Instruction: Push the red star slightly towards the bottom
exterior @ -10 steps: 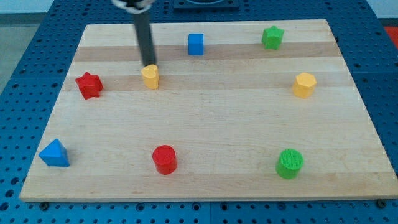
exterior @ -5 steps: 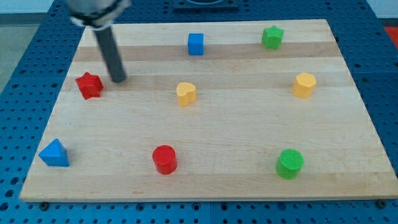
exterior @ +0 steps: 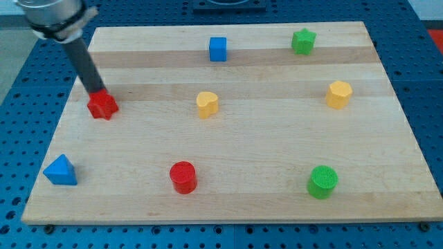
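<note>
My tool is a bare rod with nothing to open or close, and it holds nothing; it comes down from the view's upper left and my tip (exterior: 95, 92) rests at the top edge of the red star (exterior: 102, 105), touching it or all but touching, just left of the star's middle. The star sits near the left edge of the bench (exterior: 263, 200), about halfway down it. That is the relation that counts: the star lies at roughly five to six o'clock from my tip, so a short stroke toward six o'clock should carry it the right way, though being slightly off-centre I judge it may twist or slip toward three o'clock. At seven o'clock from the star, well apart, stands the blue triangle (exterior: 61, 171), out of the path of a slight push. Further right come the red cylinder (exterior: 183, 177), the yellow block (exterior: 206, 104) and the blue cube (exterior: 218, 48), all well clear.
</note>
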Controlling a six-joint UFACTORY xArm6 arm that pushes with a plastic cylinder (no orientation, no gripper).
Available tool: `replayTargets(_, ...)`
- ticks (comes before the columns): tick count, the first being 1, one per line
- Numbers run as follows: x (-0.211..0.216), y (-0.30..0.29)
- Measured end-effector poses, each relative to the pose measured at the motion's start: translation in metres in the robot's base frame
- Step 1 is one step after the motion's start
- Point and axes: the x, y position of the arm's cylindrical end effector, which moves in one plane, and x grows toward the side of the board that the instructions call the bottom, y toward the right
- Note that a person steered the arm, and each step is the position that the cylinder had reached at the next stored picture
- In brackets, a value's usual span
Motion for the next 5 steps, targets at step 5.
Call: replayTargets(5, 0.104, -0.076)
